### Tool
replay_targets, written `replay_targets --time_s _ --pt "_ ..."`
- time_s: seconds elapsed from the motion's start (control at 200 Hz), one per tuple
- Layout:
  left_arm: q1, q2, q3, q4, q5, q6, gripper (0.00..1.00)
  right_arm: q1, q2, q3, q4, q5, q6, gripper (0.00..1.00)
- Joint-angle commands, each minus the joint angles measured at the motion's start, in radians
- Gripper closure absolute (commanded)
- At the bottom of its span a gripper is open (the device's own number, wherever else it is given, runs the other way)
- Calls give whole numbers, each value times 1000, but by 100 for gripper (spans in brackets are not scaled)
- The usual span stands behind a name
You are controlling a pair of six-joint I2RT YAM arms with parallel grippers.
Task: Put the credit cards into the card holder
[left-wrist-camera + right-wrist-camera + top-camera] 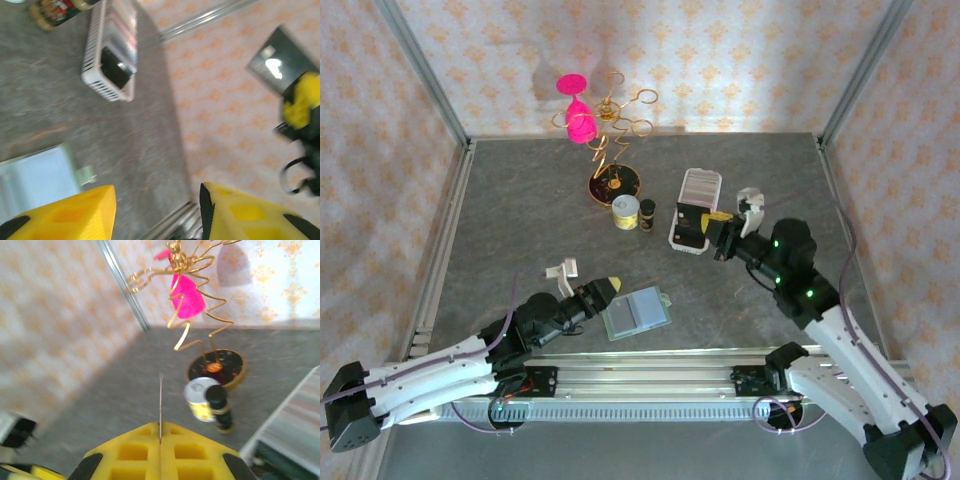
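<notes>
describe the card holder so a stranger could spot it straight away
On the grey table, look near the front edge, just ahead of the left hand. The card holder lies open and flat there, pale green with grey-blue pockets, unlike the white ribbed tray farther back.

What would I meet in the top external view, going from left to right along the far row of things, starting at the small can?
small can → dark bottle → white tray → right tool, shut on a credit card
</notes>
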Motion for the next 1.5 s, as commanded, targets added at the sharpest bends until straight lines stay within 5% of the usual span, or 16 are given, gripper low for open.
replay_targets --time_s 0.0,0.205,0.541,1.492 --pt "-1 53 21 317 -33 -56 53 95 -63 -137 379 140 596 100" --pt "-17 204 37 647 -92 -104 59 397 -75 -278 630 533 728 100" --pt "-32 267 95 681 -184 -95 66 598 139 -221 804 674 678 100" --pt "-42 287 81 815 -204 -101 72 671 307 -121 842 700 658 100"
